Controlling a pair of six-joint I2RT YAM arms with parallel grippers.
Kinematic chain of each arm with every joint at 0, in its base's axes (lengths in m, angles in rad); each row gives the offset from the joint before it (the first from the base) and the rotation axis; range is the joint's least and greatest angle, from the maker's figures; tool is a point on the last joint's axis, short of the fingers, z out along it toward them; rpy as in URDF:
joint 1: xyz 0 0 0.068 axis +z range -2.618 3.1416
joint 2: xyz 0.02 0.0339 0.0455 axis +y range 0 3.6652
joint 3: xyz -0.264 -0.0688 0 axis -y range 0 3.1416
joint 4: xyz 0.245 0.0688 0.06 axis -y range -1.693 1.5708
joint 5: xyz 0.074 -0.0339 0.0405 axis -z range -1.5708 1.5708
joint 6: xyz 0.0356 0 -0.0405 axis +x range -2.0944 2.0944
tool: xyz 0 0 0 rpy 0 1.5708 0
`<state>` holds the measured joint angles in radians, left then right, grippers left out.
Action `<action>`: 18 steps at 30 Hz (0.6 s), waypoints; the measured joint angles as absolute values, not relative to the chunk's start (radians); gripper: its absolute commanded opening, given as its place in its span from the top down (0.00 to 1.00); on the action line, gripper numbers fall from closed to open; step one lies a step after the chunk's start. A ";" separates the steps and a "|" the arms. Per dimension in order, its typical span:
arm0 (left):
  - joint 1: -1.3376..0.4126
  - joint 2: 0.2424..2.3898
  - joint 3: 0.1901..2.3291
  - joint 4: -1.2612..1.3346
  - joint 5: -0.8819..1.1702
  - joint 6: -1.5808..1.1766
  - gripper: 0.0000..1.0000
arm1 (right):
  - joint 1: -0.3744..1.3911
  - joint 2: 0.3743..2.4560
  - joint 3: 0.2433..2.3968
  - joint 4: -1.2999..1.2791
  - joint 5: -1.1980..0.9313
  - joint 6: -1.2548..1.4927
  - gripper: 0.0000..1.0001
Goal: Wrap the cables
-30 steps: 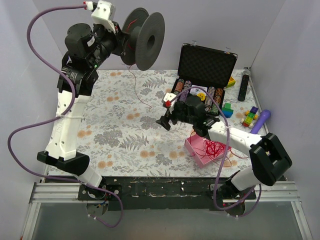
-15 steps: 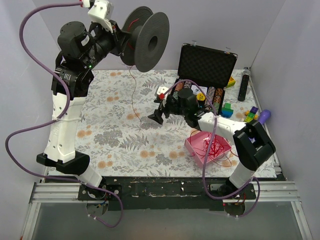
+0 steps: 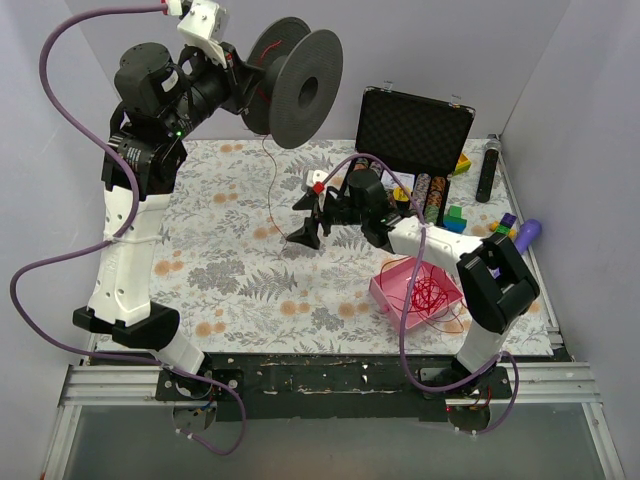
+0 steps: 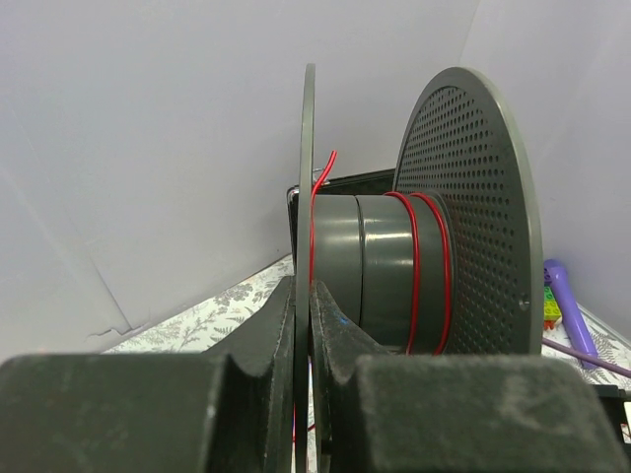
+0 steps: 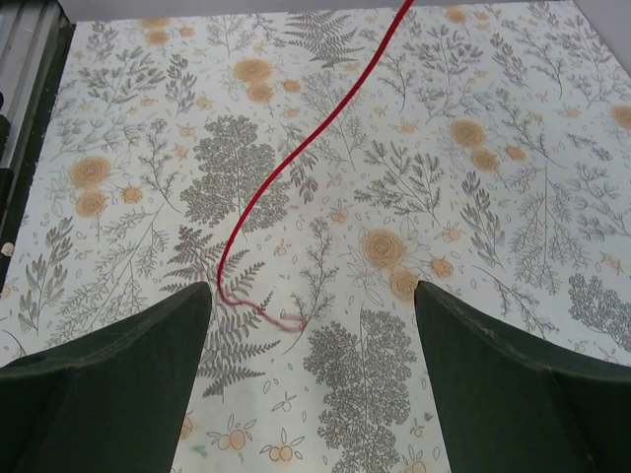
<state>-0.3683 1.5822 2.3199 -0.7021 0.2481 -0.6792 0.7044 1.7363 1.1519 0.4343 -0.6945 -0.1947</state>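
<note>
My left gripper [image 3: 238, 85] is raised high at the back left, shut on one flange of a dark grey spool [image 3: 300, 88]. In the left wrist view the spool [image 4: 394, 266] has a few turns of thin red cable [image 4: 414, 266] on its core. One red cable strand [image 3: 272, 190] hangs from the spool down towards the floral cloth. My right gripper [image 3: 303, 236] is open and well above the cloth, right by the strand's end. In the right wrist view the strand's end [image 5: 258, 305] hangs in the air between my open fingers [image 5: 108, 384]. More red cable [image 3: 430, 294] lies tangled in a pink tray [image 3: 390, 292].
An open black case [image 3: 415, 128] with poker chips stands at the back right. A black remote [image 3: 487, 170], coloured blocks [image 3: 500, 235] and a purple handle [image 3: 527, 238] lie along the right edge. The floral cloth [image 3: 220, 270] covers the table.
My right gripper has moved left and away from the pink tray to the hanging strand's end. My left arm shifted the spool slightly right early on, then held still.
</note>
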 measured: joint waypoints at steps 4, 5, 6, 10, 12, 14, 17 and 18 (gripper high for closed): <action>-0.368 1.582 2.320 -0.703 0.252 -0.679 1.00 | 0.696 1.737 1.163 0.376 -0.649 -0.217 0.08; -0.368 1.582 2.320 -0.703 0.252 -0.679 1.00 | 0.692 1.736 1.163 0.360 -0.636 -0.221 0.08; -0.368 1.582 2.320 -0.703 0.252 -0.679 1.00 | 0.687 1.734 1.163 0.343 -0.625 -0.226 0.08; -0.368 1.583 2.320 -0.703 0.252 -0.678 1.00 | 0.678 1.698 1.147 0.321 -0.607 -0.228 0.06; -0.368 1.583 2.321 -0.704 0.253 -0.678 1.00 | 0.686 1.669 1.121 0.348 -0.605 -0.209 0.06; -0.368 1.588 2.330 -0.705 0.253 -0.678 1.00 | 0.699 1.661 1.108 0.400 -0.601 -0.183 0.06; -0.368 1.596 2.342 -0.704 0.254 -0.678 1.00 | 0.713 1.682 1.109 0.482 -0.594 -0.132 0.07; -0.368 1.597 2.342 -0.704 0.254 -0.678 1.00 | 0.716 1.698 1.113 0.506 -0.594 -0.118 0.09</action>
